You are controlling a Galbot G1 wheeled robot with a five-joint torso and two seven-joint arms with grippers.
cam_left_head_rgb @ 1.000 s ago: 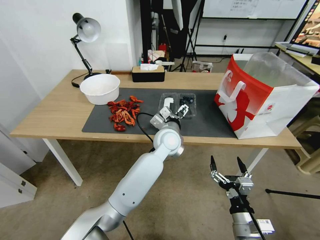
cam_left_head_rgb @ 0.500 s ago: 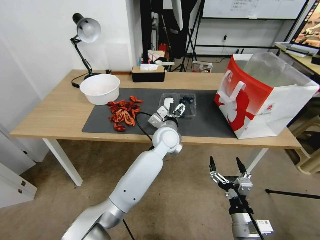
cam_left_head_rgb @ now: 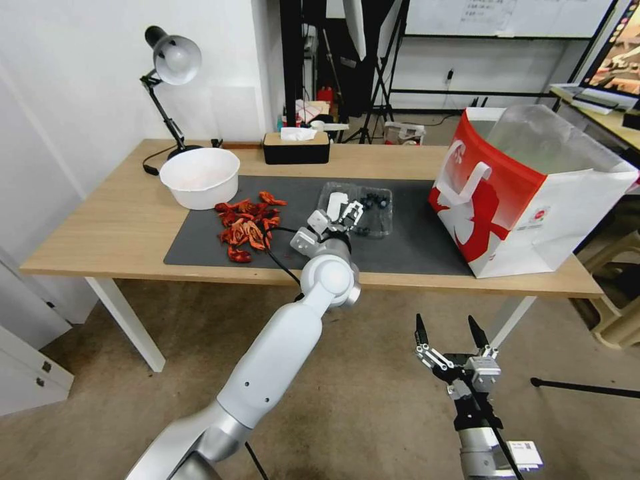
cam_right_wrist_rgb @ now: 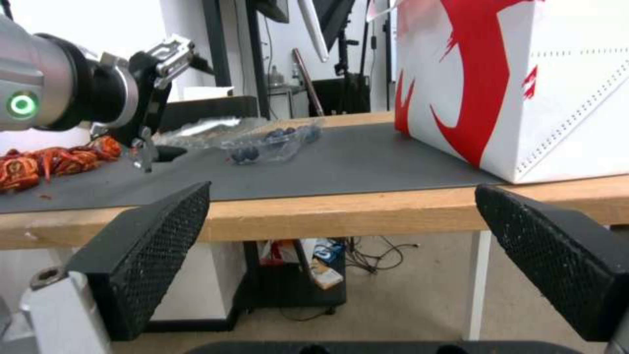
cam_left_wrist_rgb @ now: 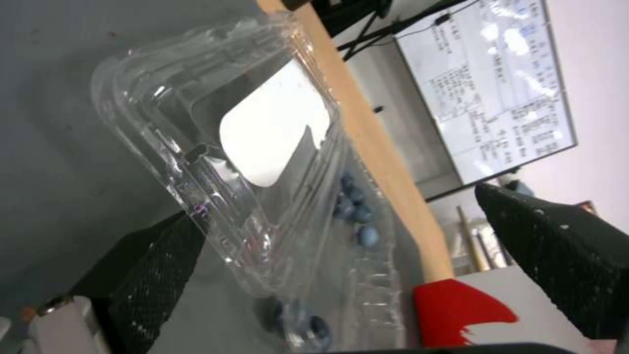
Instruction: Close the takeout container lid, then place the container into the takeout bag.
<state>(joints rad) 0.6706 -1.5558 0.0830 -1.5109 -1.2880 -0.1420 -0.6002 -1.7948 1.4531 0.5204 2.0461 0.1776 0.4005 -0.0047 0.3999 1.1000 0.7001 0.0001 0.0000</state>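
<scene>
1. Head view: the left end effector (cam_left_head_rgb: 338, 219) reaches over the dark mat (cam_left_head_rgb: 200, 243) on the table (cam_left_head_rgb: 120, 227), its fingers spread at the near edge of the container (cam_left_head_rgb: 357, 210). The lid (cam_left_head_rgb: 337, 202) half with the white piece sits tilted up from the mat; the half with the dark berries (cam_left_head_rgb: 375, 200) lies flat to its right. The bag (cam_left_head_rgb: 527, 193) stands upright and open at the table's right end, well apart from the container. A white bowl (cam_left_head_rgb: 200, 177) and a heap of red crayfish (cam_left_head_rgb: 247, 223) lie to the left. The right end effector (cam_left_head_rgb: 450, 337) hangs low in front of the table, fingers wide, holding nothing.

2. Left wrist view: the lid (cam_left_wrist_rgb: 223, 147) stands raised at an angle between the two spread black fingers (cam_left_wrist_rgb: 157, 275), one finger beneath its edge; whether it grips I cannot tell. Berries (cam_left_wrist_rgb: 357, 216) lie in the flat half beyond.

3. Right wrist view: the right end effector's fingers (cam_right_wrist_rgb: 144, 250) are set wide apart below the table (cam_right_wrist_rgb: 341, 211) edge; the container (cam_right_wrist_rgb: 262, 135) lies on the mat beside the left end effector (cam_right_wrist_rgb: 147, 147), and the bag (cam_right_wrist_rgb: 524, 88) stands at the side.
</scene>
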